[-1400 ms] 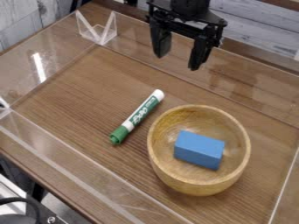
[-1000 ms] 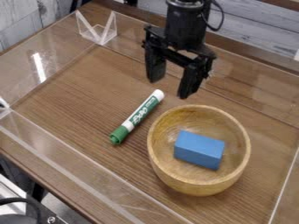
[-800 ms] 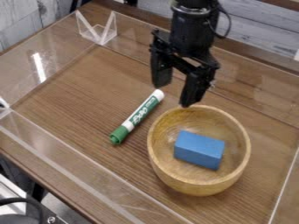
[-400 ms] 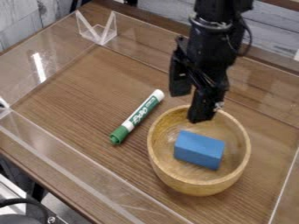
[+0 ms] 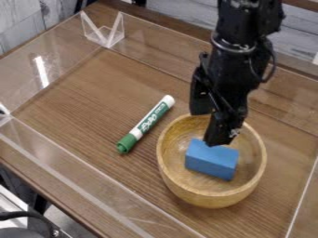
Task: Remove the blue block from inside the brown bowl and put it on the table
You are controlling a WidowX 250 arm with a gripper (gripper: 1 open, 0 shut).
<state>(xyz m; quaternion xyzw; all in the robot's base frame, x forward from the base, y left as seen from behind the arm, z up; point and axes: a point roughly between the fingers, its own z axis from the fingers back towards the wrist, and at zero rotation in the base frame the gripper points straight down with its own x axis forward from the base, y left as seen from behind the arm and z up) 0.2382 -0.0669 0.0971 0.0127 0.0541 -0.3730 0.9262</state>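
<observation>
The blue block (image 5: 211, 159) lies flat inside the brown bowl (image 5: 176, 180), which sits on the table (image 5: 87, 93) at the near right. My black gripper (image 5: 209, 125) points down over the back half of the bowl. It is open, with nothing between its fingers. One fingertip (image 5: 220, 139) hangs just above the block's far edge; the other is over the bowl's far-left rim. I cannot tell whether the lower finger touches the block.
A green-and-white marker (image 5: 145, 124) lies on the table just left of the bowl. Low clear acrylic walls (image 5: 37, 139) edge the tabletop. A clear angled acrylic piece (image 5: 102, 29) stands at the back left corner.
My gripper has come from the back of the table toward the near right and dropped over the bowl, rolling about its own axis. It stayed open. Block, bowl and marker have not moved.
</observation>
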